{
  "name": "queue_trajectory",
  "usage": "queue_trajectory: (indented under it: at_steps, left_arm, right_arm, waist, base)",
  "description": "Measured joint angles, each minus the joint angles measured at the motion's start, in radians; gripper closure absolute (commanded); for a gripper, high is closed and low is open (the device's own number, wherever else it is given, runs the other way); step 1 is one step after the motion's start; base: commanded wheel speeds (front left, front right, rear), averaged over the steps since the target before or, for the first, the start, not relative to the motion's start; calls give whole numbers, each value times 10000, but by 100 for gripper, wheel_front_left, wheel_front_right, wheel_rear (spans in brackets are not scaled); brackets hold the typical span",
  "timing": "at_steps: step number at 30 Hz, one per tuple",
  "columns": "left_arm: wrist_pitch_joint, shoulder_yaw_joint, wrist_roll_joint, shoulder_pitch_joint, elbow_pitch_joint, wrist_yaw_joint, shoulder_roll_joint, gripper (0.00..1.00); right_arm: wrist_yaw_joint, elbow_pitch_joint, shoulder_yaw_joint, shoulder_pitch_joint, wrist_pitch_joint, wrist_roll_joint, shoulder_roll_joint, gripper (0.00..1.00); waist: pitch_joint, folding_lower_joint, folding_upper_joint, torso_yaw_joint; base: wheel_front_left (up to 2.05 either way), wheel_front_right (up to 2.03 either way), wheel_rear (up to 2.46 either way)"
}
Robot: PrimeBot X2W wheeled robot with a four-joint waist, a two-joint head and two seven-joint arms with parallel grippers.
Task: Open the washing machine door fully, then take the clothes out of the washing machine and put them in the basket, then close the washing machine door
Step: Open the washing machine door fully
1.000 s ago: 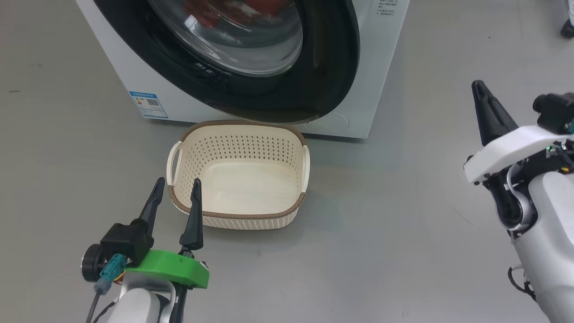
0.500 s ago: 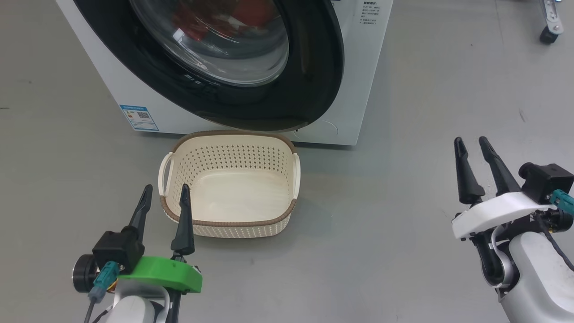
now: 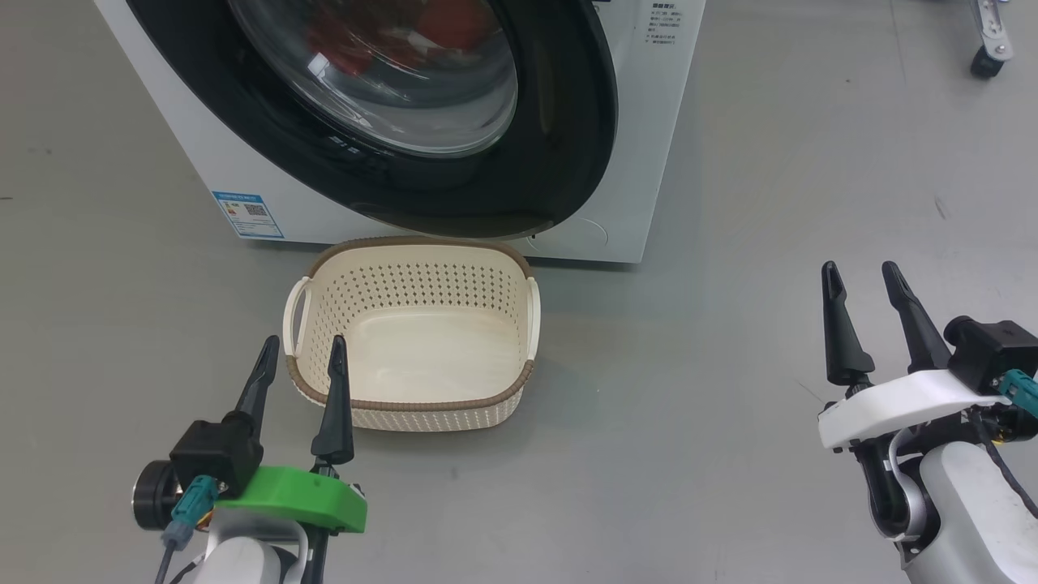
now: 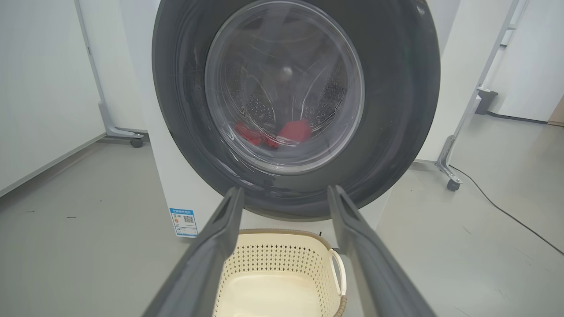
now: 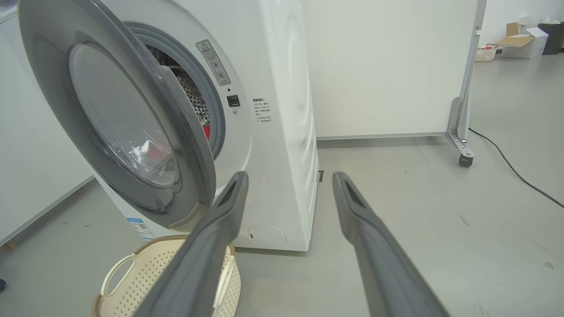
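Grey floor: the basket sits just ahead of my spread, empty left gripper, under the ajar washing machine door to catch the clothes behind it, right gripper spread too, facing its free edge.

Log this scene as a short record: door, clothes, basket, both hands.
washing machine door: ajar, not fully open
clothes: red, inside the washing machine, seen through the door glass
basket: empty, on the floor below the door's lower edge
left hand: open, empty, at the basket's near left corner
right hand: open, empty, over the floor right of the basket
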Motion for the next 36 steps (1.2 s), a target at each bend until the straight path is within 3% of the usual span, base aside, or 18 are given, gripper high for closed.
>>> queue_trajectory:
  at_steps: [36]
  left_arm:
    - [0, -213, 67, 205, -79, -59, 2, 0]
  right_arm:
    - [-196, -1072, -82, 601, -12, -117, -140, 0]
  waist:
    - [208, 0, 0, 81]
  base:
    - [0, 0, 0]
